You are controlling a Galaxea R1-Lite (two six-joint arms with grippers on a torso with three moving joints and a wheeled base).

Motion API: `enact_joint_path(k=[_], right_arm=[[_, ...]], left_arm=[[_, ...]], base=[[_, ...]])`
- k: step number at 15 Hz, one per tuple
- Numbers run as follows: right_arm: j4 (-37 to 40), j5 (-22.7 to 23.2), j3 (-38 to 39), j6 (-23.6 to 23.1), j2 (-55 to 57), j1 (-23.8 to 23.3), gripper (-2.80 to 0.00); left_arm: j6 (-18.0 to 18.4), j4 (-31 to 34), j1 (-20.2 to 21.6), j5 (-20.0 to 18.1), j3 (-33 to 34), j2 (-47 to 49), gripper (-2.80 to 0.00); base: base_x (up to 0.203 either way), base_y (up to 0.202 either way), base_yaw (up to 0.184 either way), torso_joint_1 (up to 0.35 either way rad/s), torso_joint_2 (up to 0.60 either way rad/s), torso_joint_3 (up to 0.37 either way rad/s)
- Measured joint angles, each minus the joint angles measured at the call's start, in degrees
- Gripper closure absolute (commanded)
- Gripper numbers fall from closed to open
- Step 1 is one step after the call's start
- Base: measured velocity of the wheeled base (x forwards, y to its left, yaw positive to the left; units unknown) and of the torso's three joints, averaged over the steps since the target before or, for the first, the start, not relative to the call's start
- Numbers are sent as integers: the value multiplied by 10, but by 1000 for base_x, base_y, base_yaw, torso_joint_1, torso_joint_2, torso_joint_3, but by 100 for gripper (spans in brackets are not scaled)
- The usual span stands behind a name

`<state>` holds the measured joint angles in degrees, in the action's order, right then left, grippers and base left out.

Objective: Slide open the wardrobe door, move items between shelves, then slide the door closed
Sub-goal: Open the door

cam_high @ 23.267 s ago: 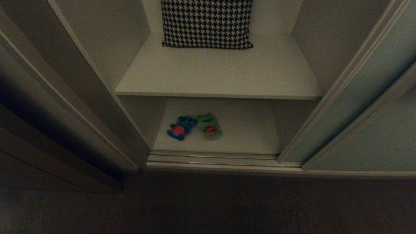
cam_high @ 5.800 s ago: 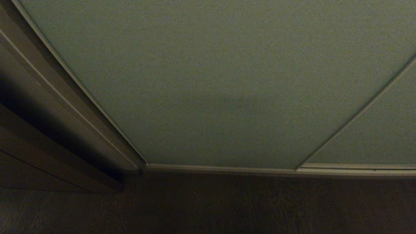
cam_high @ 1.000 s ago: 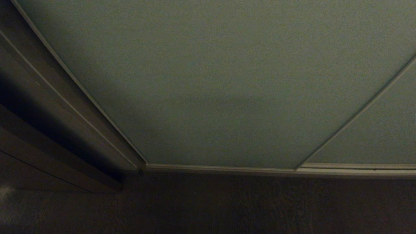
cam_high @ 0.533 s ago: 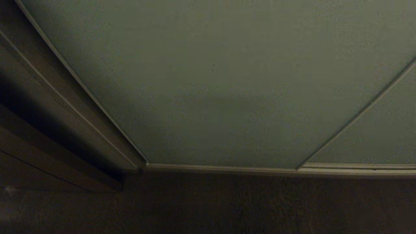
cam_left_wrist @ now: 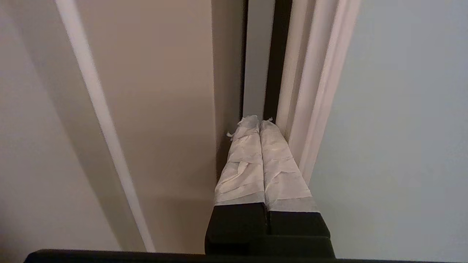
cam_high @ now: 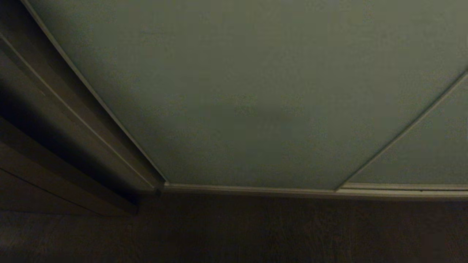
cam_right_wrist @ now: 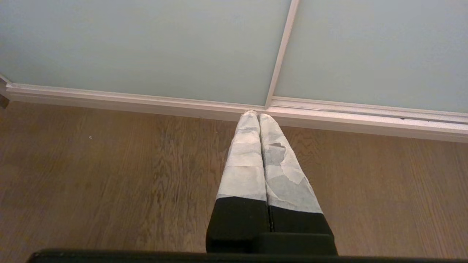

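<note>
Since the frame from some twenty seconds back, the sliding wardrobe door (cam_high: 248, 98) has come across the opening, hiding the shelves and plush toys. The left pincer (cam_left_wrist: 259, 122), its taped fingers (cam_left_wrist: 281, 171) pressed together and empty, points into the narrow dark gap just beside the door's light metal frame (cam_left_wrist: 310, 91). The right pincer (cam_right_wrist: 259, 116), also pressed together, hangs over the wooden floor (cam_right_wrist: 91, 171) near the bottom rail (cam_right_wrist: 146, 102).

A: What lies below the bottom rail (cam_high: 248, 189)?
B: Wooden floor (cam_high: 256, 230), grain running toward the rail.
A: And left of the rail's end?
B: Dark brown side panel (cam_high: 55, 146).
</note>
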<state>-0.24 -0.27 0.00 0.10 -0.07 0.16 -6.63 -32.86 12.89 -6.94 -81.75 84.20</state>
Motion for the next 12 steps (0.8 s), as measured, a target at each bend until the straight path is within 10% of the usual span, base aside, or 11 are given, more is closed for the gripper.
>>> enact_joint_path(k=[12], right_arm=[[0,0,0,0,0,0,0]], left_arm=[[1,52,-50,1,-5,-38,0]], base=[[0,0,0,0,0,0]])
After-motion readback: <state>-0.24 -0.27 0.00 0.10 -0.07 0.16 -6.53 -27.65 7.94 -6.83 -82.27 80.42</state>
